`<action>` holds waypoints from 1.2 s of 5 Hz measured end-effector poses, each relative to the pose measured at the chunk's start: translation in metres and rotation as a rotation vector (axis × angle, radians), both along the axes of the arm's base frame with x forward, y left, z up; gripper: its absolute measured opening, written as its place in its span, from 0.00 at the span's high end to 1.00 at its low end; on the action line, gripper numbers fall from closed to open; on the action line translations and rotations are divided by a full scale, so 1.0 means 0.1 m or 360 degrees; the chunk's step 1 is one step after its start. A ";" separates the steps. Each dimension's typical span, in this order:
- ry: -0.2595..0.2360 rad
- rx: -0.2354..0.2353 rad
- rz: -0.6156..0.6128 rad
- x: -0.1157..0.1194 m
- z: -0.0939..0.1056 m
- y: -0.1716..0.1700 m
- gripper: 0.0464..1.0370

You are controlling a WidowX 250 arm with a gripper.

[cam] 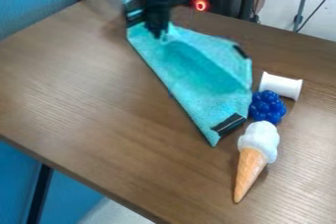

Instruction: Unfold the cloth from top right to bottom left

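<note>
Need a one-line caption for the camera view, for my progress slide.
Gripper at the far end of the folded teal cloth; white spool, blue berries and ice cream cone beside it.

No text, label, brand, number or sign can be read. Nothing legible stands on the brown, wood-grained rectangular tabletop (98,105), on the things between its edges and corners, or on what shows past its far edge.
</note>
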State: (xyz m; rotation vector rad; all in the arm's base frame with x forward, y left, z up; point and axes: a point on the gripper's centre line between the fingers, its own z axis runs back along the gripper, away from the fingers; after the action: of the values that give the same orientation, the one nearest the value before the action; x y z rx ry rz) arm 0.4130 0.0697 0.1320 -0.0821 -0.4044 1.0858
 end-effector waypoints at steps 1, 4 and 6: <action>0.0006 0.0016 -0.0018 -0.39 -0.05 0.27 0.99; 0.0033 0.0123 -0.0024 -1.22 -0.18 0.93 0.99; 0.0108 0.0299 -0.0168 -1.40 -0.30 1.09 0.83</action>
State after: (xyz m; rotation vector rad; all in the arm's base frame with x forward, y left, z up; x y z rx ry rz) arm 0.2727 0.1791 0.1017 0.0987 -0.4341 0.9401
